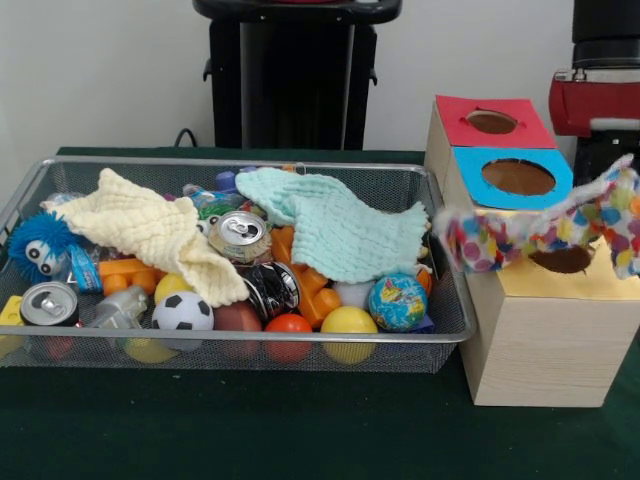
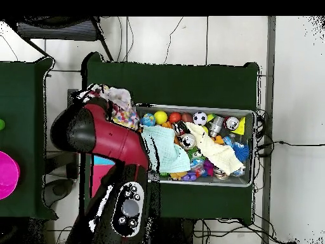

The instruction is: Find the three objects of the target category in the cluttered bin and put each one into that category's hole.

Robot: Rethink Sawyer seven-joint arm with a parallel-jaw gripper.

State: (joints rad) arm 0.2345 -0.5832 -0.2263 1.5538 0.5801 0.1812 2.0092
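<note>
One dotted cloth hangs spread and blurred just above the yellow top of the wooden box, partly covering the round hole. In the overhead view the same cloth lies at the end of my red arm. The arm's red and black end shows at the right edge of the front view. The gripper itself is hidden by the arm and the cloth. The wire mesh bin is full of clutter. No other dotted cloth shows plainly in it.
A cream waffle cloth and a mint waffle cloth lie over the clutter. Under them are cans, a soccer ball, a globe ball and a blue furry toy. The blue-topped opening and the red-topped opening are behind the yellow one.
</note>
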